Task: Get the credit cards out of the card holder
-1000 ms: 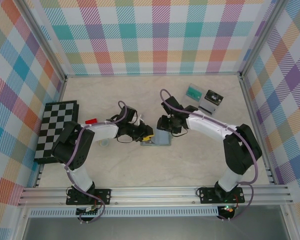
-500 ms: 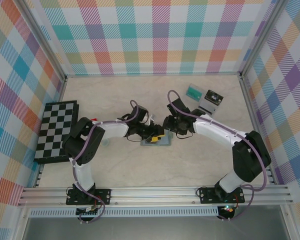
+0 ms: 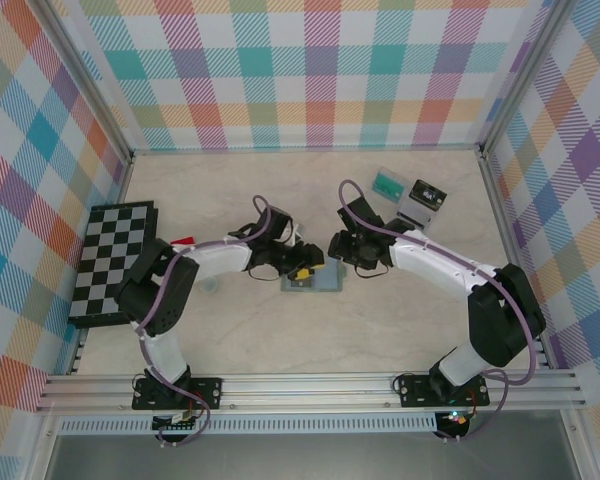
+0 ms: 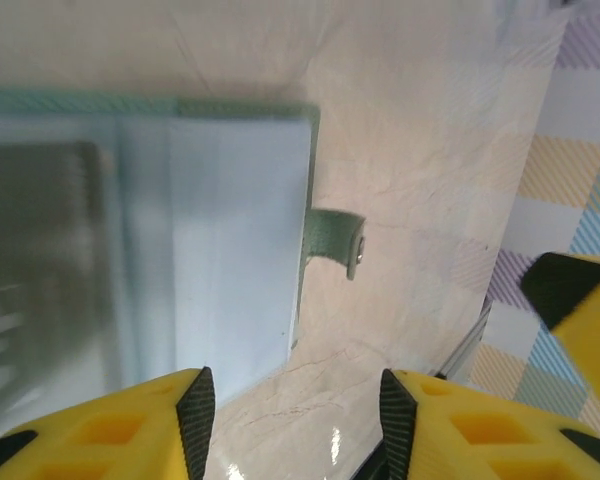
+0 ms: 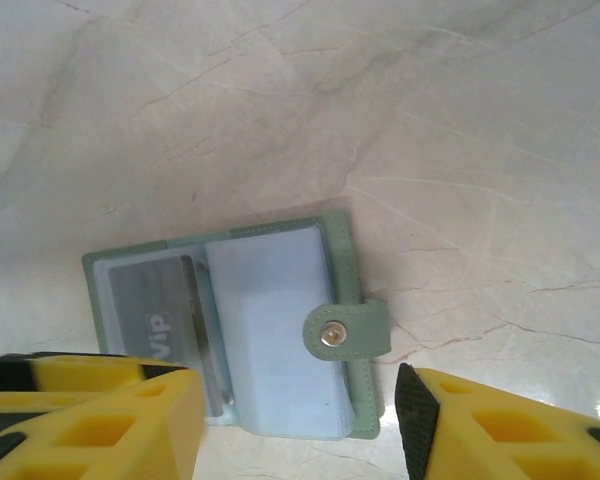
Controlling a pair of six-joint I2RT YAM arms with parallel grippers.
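The grey-teal card holder [image 3: 330, 280] lies open on the table between the two arms. In the right wrist view the card holder [image 5: 270, 330] shows a pale blue sleeve panel, its tab strap [image 5: 348, 330] with a metal snap, and a grey credit card [image 5: 155, 325] marked "VIP" tucked in the left sleeve. My left gripper [image 3: 305, 268] hovers over the holder's left part, open, with bare table between its fingers [image 4: 195, 415]. My right gripper [image 3: 338, 248] hangs just behind the holder's right end, open [image 5: 300, 425] and holding nothing. The card holder [image 4: 220, 230] looks blurred in the left wrist view.
A black-and-white chequered board [image 3: 115, 260] lies at the left edge. Several loose cards lie at the back right. A small red object [image 3: 180, 241] sits near the left arm. Metal rails border the table.
My left gripper has moved right over the card holder and its jaws have widened. My right gripper has shifted slightly back and right.
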